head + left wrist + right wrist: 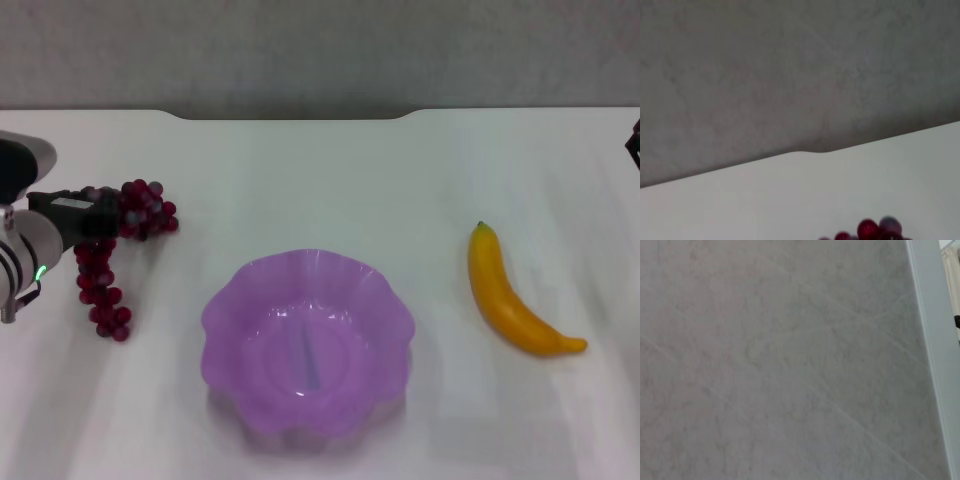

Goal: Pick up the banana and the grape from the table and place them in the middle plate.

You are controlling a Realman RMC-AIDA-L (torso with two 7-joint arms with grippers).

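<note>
- While my left fingers (112,222) sit at the grape (112,262) bunch, I cannot tell whether they are apart or clamped; the dark fingertip housing overlaps the bunch where it bends.
- From my left wrist view only a few berries of the grape (875,230) show at the edge, with bare bench (790,200) and grey wall beyond.
- One part of the bunch runs toward the bench's rear edge, the rest trails toward me; all of it hangs above the bench, left of the middle plate (308,345).
- I judge the step in hand to be carrying the grape rightward over the scalloped rim.
- Nothing stands between the bunch and the plate.
- Right of the plate lies the banana (512,292), apart from it.
- At the bench's far right edge only a sliver of my right arm (634,145) shows, parked; its fingers are out of sight.
</note>
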